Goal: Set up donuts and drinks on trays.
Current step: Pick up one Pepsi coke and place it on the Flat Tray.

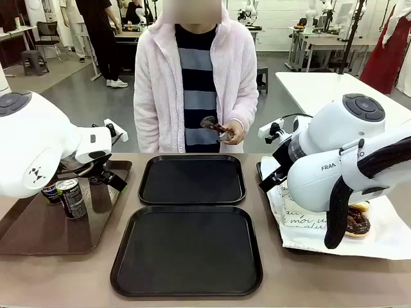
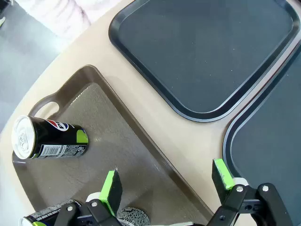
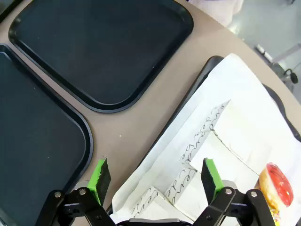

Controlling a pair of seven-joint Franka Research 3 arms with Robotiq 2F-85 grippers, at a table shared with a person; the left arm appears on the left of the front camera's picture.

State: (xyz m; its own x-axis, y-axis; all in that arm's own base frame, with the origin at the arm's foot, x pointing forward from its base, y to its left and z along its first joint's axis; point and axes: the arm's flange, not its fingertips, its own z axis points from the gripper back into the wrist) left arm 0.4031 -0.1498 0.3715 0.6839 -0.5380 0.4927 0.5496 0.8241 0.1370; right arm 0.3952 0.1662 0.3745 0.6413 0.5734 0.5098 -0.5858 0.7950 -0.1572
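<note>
Two black trays lie mid-table, a far one (image 1: 192,179) and a near one (image 1: 186,251), both bare. Dark cans (image 1: 70,197) stand on the brown tray (image 1: 38,234) at the left. My left gripper (image 2: 167,181) hangs open over that tray's inner edge, a Pepsi can (image 2: 47,139) ahead of it and another can (image 2: 42,219) by its finger. My right gripper (image 3: 155,176) is open above the paper-lined tray's (image 3: 211,63) edge, over empty script-printed sleeves (image 3: 197,141). A red-topped donut (image 3: 273,183) lies off to its right. A chocolate donut (image 1: 356,221) shows behind my right arm.
A person in a pale fleece jacket stands at the far side holding tongs (image 1: 215,126) at waist height. The white paper (image 1: 385,240) overhangs the right tray toward the table's front. A strip of bare tabletop (image 2: 188,136) separates the brown tray from the black ones.
</note>
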